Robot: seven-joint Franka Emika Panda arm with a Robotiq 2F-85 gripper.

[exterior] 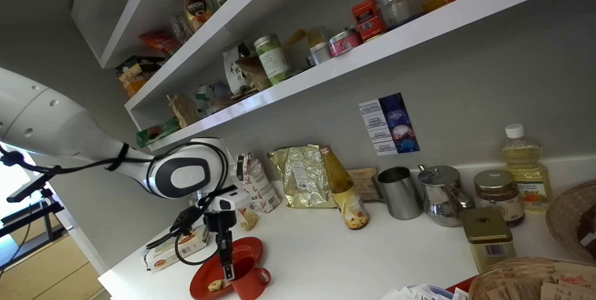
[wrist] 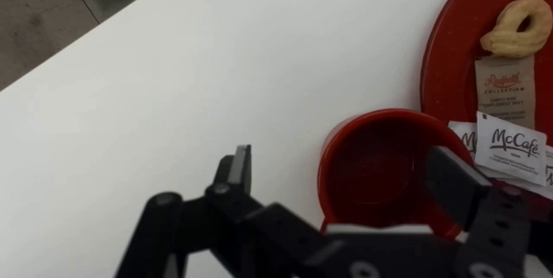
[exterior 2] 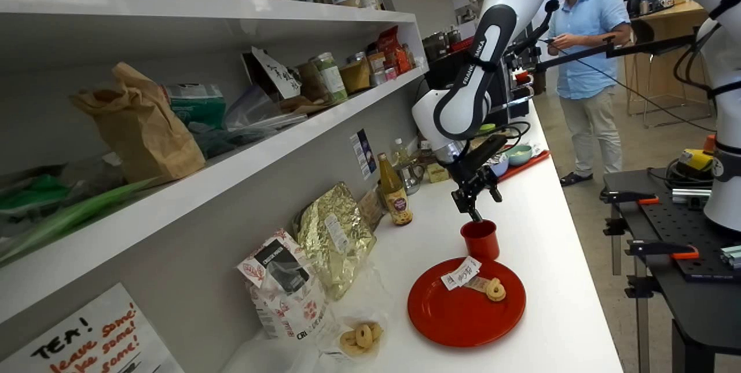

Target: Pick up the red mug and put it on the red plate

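The glossy red mug (exterior 2: 481, 241) stands upright on the white counter beside the red plate (exterior 2: 446, 324). Both also show in an exterior view, the mug (exterior: 249, 286) with its handle and the plate (exterior: 249, 246). In the wrist view the mug (wrist: 371, 165) opens toward the camera, close to the plate's rim (wrist: 445, 75); I cannot tell whether they touch. The plate holds a ring biscuit (wrist: 522, 27) and paper sachets (wrist: 512, 148). My gripper (wrist: 345, 170) is open and empty at the mug. One finger reaches over or into the mug's mouth; the other is outside it.
A yellow bottle (exterior 2: 395, 190), a gold bag (exterior 2: 336, 240) and a flour bag (exterior 2: 286, 286) stand along the wall. Metal jugs (exterior: 400, 193) and a basket (exterior: 535, 267) stand farther along. A shelf (exterior: 279, 76) overhangs the counter. The counter's edge (wrist: 93, 27) shows in the wrist view.
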